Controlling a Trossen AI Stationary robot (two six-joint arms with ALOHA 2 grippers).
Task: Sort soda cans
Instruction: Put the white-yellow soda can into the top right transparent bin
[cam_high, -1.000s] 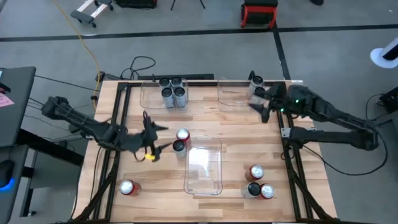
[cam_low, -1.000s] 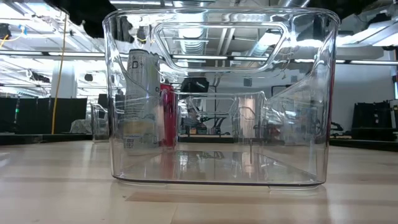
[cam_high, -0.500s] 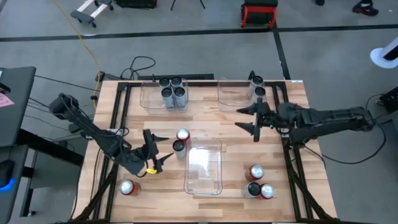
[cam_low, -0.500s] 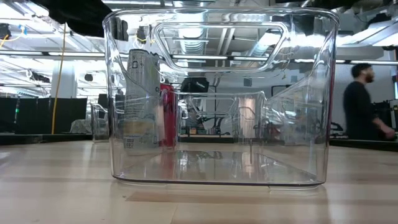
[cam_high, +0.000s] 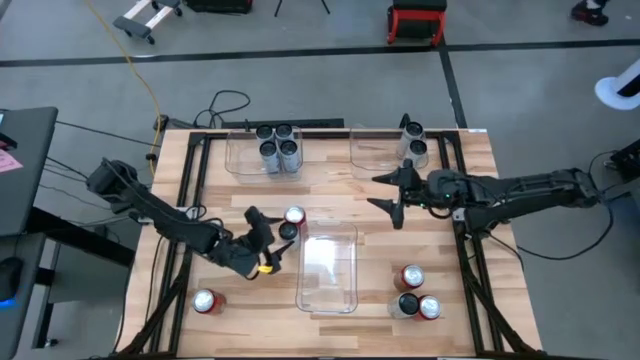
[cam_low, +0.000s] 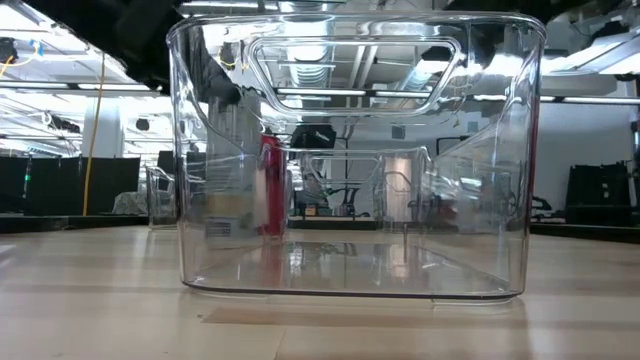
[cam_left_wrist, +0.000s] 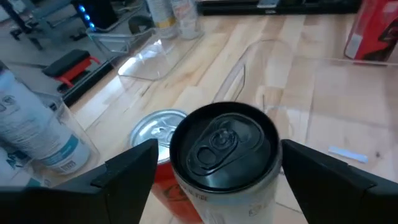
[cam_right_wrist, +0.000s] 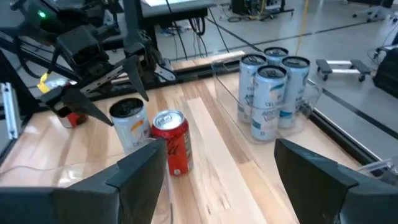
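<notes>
My left gripper (cam_high: 277, 240) sits just left of the desk's (cam_high: 470, 250) middle, fingers spread wide on either side of a dark-topped can (cam_high: 287, 233); in the left wrist view the fingers (cam_left_wrist: 130, 171) flank that can (cam_left_wrist: 224, 149) without touching it. A red can (cam_high: 294, 216) stands touching it at its 12 o'clock side.

My right gripper (cam_high: 390, 196) hovers right of centre, at about 2 o'clock from the clear middle bin (cam_high: 328, 268), fingers wide and holding nothing. In the right wrist view it looks across at the dark-topped can (cam_right_wrist: 129, 124) and the red can (cam_right_wrist: 171, 142), with my left gripper (cam_right_wrist: 106, 93) over them.

At 11 o'clock on the desk a clear bin (cam_high: 240, 155) holds four silver-grey cans (cam_high: 277, 147). At 1 o'clock another clear bin (cam_high: 372, 150) holds two cans (cam_high: 413, 140). At 5 o'clock three cans (cam_high: 412, 291) cluster on the bare wood: two red, one dark. One red can (cam_high: 205, 301) stands alone at 7 o'clock.

In the low view the middle bin (cam_low: 350, 290) fills the picture, with a red can (cam_low: 268, 185) showing through its wall
</notes>
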